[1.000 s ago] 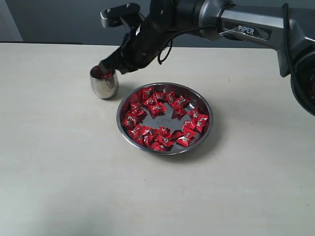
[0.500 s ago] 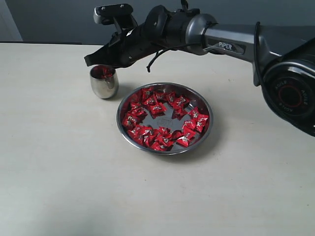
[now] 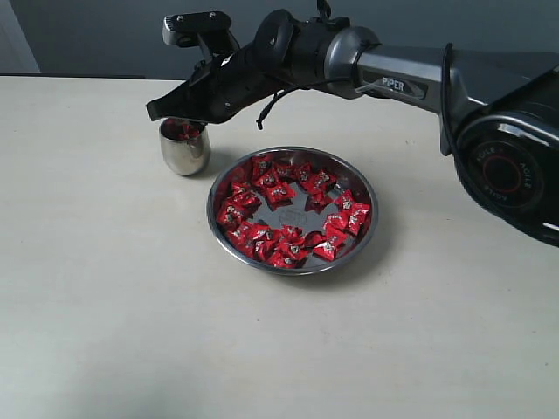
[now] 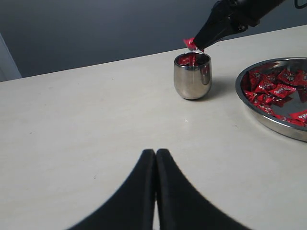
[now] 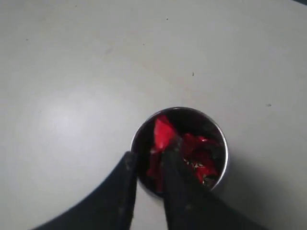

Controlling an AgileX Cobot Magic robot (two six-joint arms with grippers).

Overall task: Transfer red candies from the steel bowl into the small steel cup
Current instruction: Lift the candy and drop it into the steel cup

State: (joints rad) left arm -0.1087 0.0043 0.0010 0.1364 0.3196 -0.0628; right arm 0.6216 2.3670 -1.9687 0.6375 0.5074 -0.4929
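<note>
The steel bowl holds many red candies in a ring around its flat bottom; it also shows in the left wrist view. The small steel cup stands to its left with several red candies inside. My right gripper reaches across and hovers just above the cup's mouth. Its jaws stand parted, and one red candy hangs at the fingertips over the opening, also seen from the left wrist view. My left gripper is shut and empty above bare table, well short of the cup.
The pale tabletop stretches around the bowl and the cup. A dark wall runs behind the table's far edge. The right arm's body spans the space above the back of the table.
The right gripper has levelled out, its tips shifting left. Its jaws, shut on a candy before, now stand apart over the cup.
</note>
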